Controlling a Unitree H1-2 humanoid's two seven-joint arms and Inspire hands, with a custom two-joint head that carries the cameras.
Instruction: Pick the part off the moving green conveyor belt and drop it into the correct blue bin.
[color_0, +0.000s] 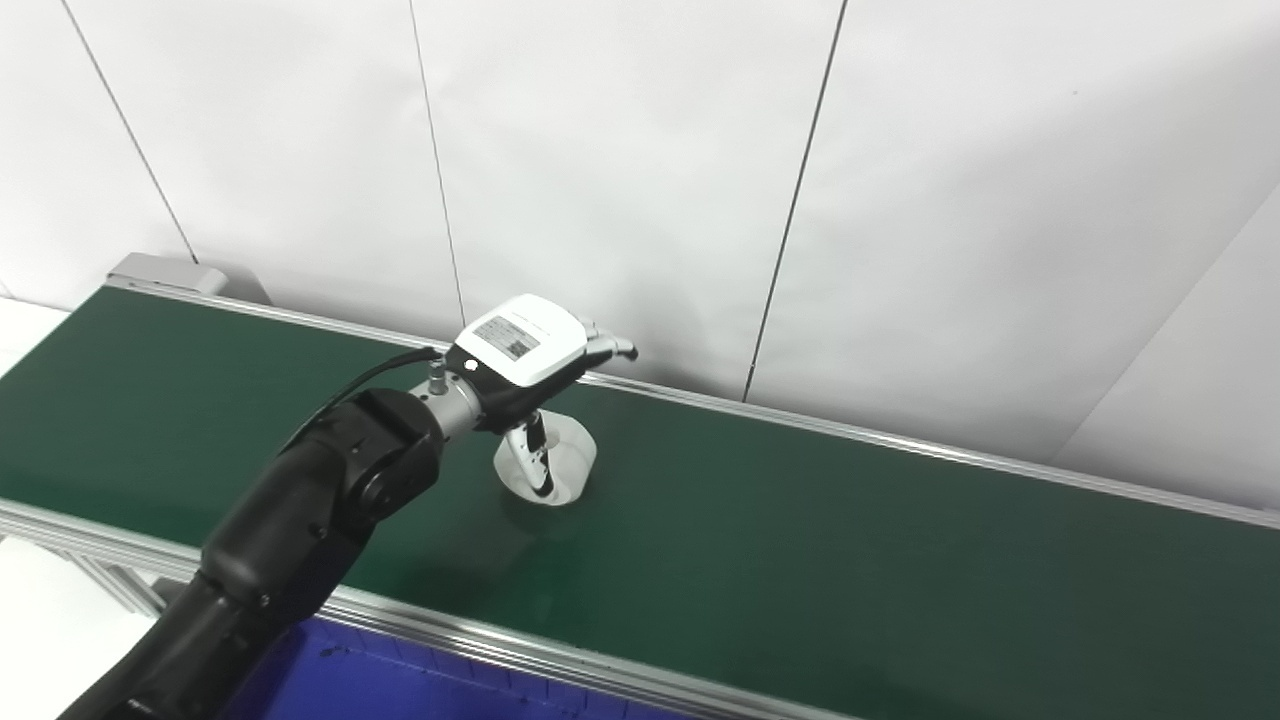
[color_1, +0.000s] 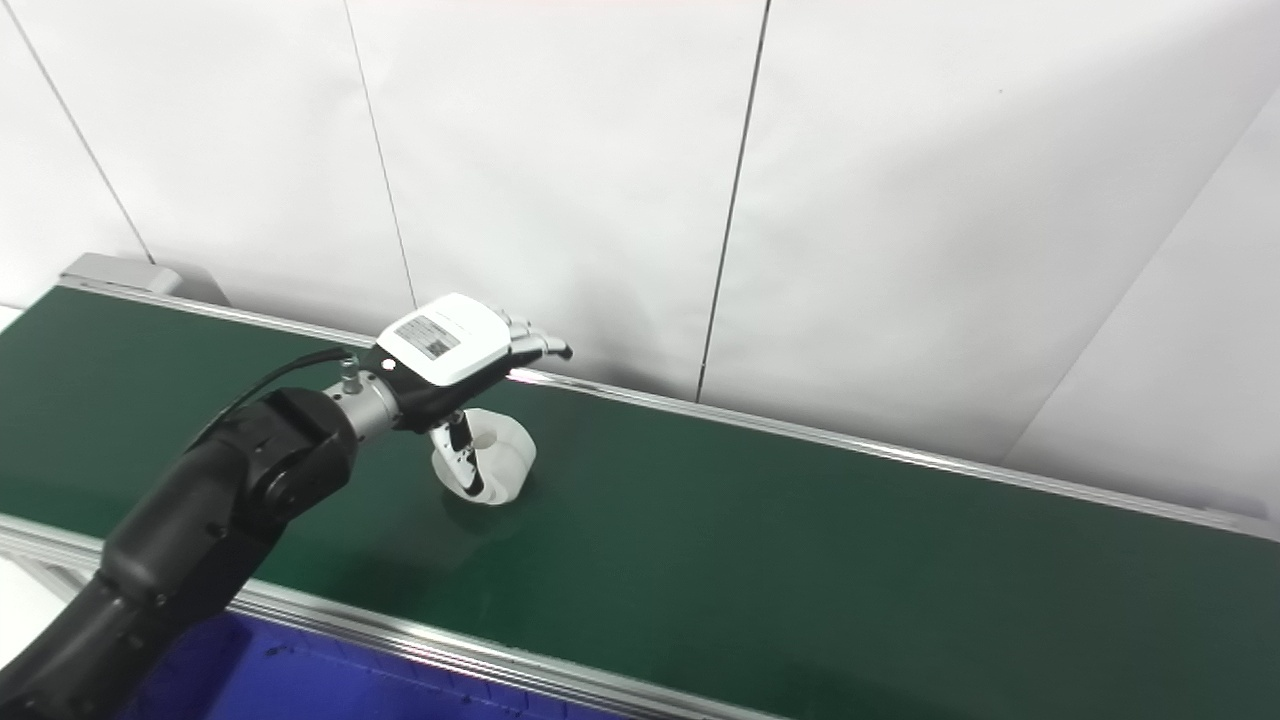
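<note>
Left eye view: one green conveyor belt (color_0: 800, 520) runs across the picture, edged by two metal rails, one along its far side under the white wall panels (color_0: 620, 150) and one along its near side. One white part (color_0: 548, 462), round with a hollow middle, lies on the belt nearer the far rail than the near one, toward the belt's left end. One arm enters from the bottom left, and its left hand (color_0: 530, 350) hangs directly above the part, palm down, fingers (color_0: 610, 347) stretched toward the far rail and spread, holding nothing. The thumb (color_0: 537, 462) points down and crosses in front of the part's left half; whether it touches the part cannot be told. One blue bin (color_0: 400, 680) shows as a strip below the near rail, partly covered by the forearm. A grey box (color_0: 155, 270) sits at the belt's far left corner.

Right eye view: the same single part (color_1: 490, 465) lies under the same left hand (color_1: 455, 348), with a dark shadow on the belt just in front of it. The thumb again hides part of its left side. One blue bin (color_1: 330, 680) appears at the bottom edge beneath the near rail. The right hand is outside both pictures.
</note>
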